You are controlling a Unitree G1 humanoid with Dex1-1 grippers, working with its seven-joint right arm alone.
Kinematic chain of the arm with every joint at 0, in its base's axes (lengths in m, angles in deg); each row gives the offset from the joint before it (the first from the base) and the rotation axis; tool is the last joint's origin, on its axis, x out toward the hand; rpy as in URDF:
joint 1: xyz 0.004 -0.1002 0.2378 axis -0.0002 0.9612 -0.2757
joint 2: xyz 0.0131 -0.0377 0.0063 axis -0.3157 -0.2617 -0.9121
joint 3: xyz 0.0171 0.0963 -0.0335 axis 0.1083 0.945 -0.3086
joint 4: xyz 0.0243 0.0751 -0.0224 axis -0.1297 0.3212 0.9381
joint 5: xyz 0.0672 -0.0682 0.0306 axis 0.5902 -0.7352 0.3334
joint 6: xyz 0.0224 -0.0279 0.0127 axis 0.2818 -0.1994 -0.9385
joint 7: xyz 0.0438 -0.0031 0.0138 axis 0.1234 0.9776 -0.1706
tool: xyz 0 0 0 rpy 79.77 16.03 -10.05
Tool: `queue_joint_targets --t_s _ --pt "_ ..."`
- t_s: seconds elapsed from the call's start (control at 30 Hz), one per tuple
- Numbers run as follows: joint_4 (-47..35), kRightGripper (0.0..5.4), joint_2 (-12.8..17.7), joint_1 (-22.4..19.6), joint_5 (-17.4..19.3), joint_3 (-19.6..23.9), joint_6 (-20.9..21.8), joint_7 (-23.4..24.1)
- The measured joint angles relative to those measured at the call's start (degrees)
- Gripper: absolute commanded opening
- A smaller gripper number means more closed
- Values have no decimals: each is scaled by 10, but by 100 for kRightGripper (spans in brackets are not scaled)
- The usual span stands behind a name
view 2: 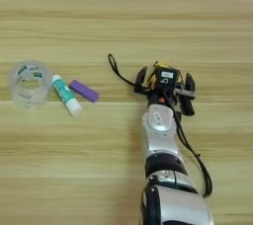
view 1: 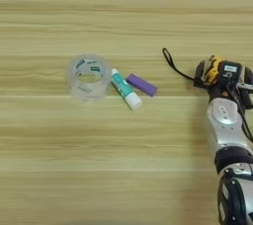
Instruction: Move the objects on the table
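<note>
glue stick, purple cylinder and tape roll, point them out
glue stick [view 1: 125, 89], left eye view, on its teal label
purple cylinder [view 1: 142, 85], left eye view, mid body
tape roll [view 2: 29, 85], right eye view, clear outer wall

The tape measure [view 2: 160, 78] is between the fingers of the open claw [view 2: 164, 91]: its yellow-black body and its black loop [view 2: 116, 68], trailing to the left of the tape measure, show. Whether the claw's fingers [view 2: 188, 95] press the tape measure's body cannot be told. In the left eye view the picture's right edge cuts the claw off just right of the tape measure. The arm [view 2: 160, 135] leaves by the bottom edge below the tape measure. The print on the glue stick [view 2: 65, 95] is too small to read.
</note>
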Motion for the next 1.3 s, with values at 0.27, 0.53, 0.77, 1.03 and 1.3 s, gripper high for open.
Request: queue_joint_targets --t_s 0.27,0.53,0.77,1.03,1.3 --pt "62 537 1 -23 32 17 -12 -21" --pt "88 537 3 -40 46 21 -13 -22" --pt "106 537 8 -51 46 20 -13 -19" --pt "117 537 14 -55 45 18 -12 -10" --pt "124 464 16 -57 47 18 -11 -15"
